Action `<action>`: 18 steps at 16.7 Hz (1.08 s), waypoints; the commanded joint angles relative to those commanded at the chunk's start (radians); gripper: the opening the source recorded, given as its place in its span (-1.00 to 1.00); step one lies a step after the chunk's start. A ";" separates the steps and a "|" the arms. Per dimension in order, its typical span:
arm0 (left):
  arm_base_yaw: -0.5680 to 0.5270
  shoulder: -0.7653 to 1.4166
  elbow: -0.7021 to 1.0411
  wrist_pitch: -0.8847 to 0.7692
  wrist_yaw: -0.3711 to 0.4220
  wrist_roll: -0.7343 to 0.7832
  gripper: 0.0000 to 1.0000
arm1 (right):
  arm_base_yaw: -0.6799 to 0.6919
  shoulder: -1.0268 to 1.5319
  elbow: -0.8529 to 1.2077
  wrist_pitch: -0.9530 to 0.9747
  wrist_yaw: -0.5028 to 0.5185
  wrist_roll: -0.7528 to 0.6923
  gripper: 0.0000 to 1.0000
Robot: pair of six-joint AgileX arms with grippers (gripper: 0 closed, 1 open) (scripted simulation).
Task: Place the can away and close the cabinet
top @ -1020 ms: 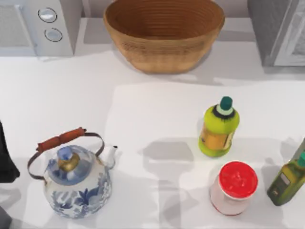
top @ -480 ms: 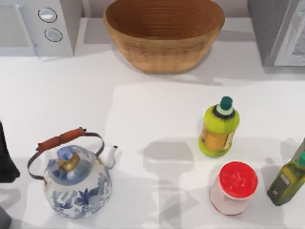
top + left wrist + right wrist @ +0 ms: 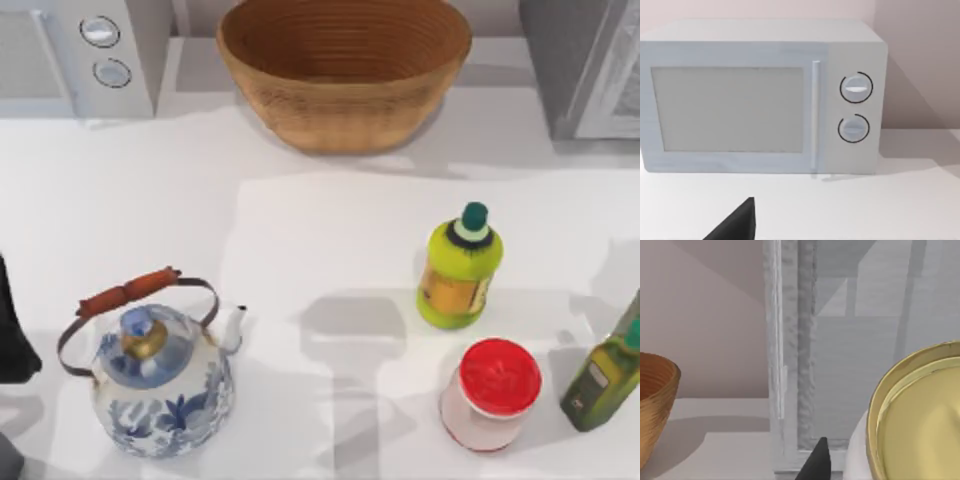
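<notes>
The can (image 3: 920,415) is seen close up in the right wrist view, its gold rim and pale lid beside a dark fingertip (image 3: 816,462) of the right hand; whether the hand is closed on the can cannot be told. Just beyond, the cabinet (image 3: 840,340) is seen with its door edge standing open, at the far right of the bench (image 3: 300,230). A wicker basket (image 3: 345,65) is set at the far middle, a microwave (image 3: 80,55) at the far left. A yellow-green bottle (image 3: 458,268), a red-lidded jar (image 3: 492,393) and an olive bottle (image 3: 603,372) are grouped near right; a blue-patterned kettle (image 3: 160,375) is placed near left. The left arm is parked at the left edge, facing the microwave.
</notes>
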 joint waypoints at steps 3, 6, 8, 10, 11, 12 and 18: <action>0.000 0.000 0.000 0.000 0.000 0.000 1.00 | 0.027 0.215 0.297 -0.069 0.035 0.001 -1.00; 0.000 0.000 0.000 0.000 0.000 0.000 1.00 | 0.058 0.429 0.604 -0.136 0.067 0.003 -1.00; 0.000 0.000 0.000 0.000 0.000 0.000 1.00 | 0.078 0.562 0.794 -0.178 0.085 0.005 -1.00; 0.000 0.000 0.000 0.000 0.000 0.000 1.00 | 0.097 0.680 0.961 -0.215 0.101 0.007 -1.00; 0.000 0.000 0.000 0.000 0.000 0.000 1.00 | 0.106 0.732 1.033 -0.231 0.108 0.007 -1.00; 0.000 0.000 0.000 0.000 0.000 0.000 1.00 | 0.114 0.779 1.096 -0.245 0.114 0.008 -1.00; 0.000 0.000 0.000 0.000 0.000 0.000 1.00 | 0.139 0.921 1.276 -0.287 0.131 0.013 -1.00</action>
